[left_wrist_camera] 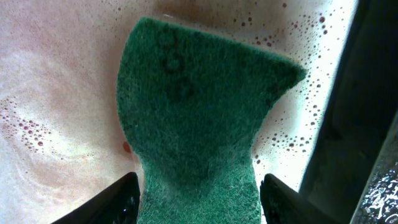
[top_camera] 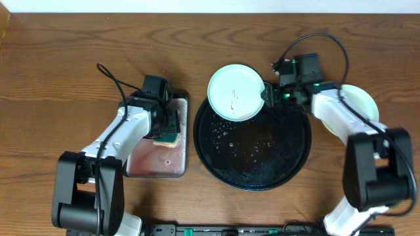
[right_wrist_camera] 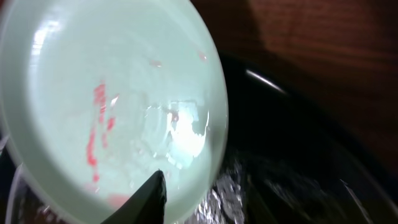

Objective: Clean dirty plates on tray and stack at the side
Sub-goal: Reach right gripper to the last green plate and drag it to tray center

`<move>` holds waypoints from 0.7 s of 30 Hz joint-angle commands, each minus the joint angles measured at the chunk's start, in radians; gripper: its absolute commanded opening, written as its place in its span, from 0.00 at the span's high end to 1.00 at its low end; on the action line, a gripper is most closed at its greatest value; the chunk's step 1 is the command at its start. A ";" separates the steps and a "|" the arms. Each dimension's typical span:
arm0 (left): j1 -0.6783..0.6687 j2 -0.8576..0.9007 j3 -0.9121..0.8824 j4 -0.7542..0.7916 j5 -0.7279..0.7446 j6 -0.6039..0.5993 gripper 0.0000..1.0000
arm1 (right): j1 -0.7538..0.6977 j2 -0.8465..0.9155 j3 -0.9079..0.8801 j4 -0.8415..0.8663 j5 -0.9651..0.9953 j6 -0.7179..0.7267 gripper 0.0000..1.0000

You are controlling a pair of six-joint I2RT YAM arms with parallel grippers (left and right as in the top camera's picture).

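Over the glossy round black tray [top_camera: 262, 154], my right gripper [top_camera: 266, 96] is closing on the rim of a red-smeared pale mint plastic plate [top_camera: 235, 92]; my left gripper [top_camera: 165, 128] pinches a green scouring sponge [left_wrist_camera: 193, 112].

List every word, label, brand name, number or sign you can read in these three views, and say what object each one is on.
There is no readable text in any view.
The mint plate shows only red smears.
The green sponge and the black tray are plain.
Nothing else in view carries legible lettering.
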 commanded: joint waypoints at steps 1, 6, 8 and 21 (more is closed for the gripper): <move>0.002 -0.009 -0.012 -0.002 -0.001 0.005 0.37 | 0.023 0.048 0.015 0.046 0.047 0.092 0.67; 0.002 -0.009 -0.012 -0.002 -0.001 0.005 0.37 | 0.042 0.063 0.015 0.062 0.045 0.111 0.93; 0.002 -0.009 -0.012 -0.002 -0.001 0.005 0.37 | 0.042 0.054 0.015 0.046 0.045 0.103 0.99; 0.002 -0.009 -0.012 -0.002 0.000 0.006 0.38 | 0.006 -0.198 0.014 -0.435 0.158 0.090 0.99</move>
